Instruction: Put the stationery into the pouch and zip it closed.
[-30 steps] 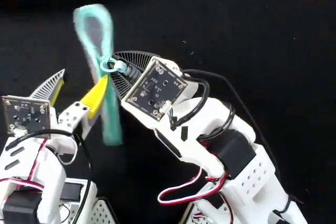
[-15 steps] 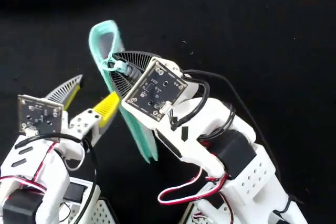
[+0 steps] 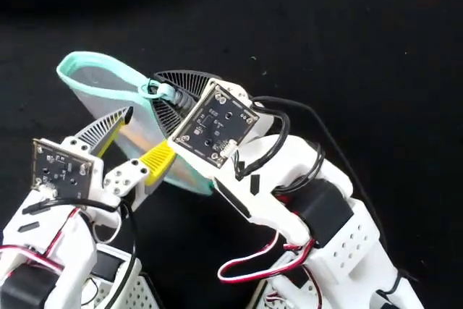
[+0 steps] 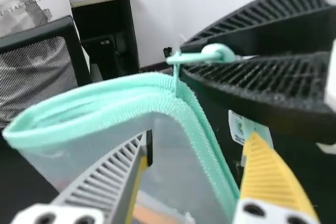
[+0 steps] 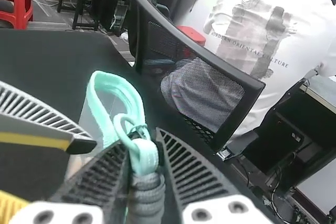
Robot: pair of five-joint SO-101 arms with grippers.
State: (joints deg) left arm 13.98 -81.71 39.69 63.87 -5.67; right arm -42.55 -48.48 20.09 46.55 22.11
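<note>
The pouch (image 3: 108,95) is being held up over the black bench (image 3: 325,48), toward 10 o'clock. It is looking thin and see-through (with a mint green edge). The right hand (image 3: 155,93) is pinching the zip pull (image 3: 162,92) tight. The left hand (image 3: 150,132), at 8 o'clock, is sitting open, one finger each side of the pouch.

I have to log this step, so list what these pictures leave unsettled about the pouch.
- Contents: left wrist view, only an orange smear behind the pouch wall, cut off by the frame edge.
- Zip: high view, the right gripper's fingers overlap the pouch at the pull; how far it is shut is unclear.
- Left gripper: its fingers straddle the pouch; contact cannot be told.
</note>
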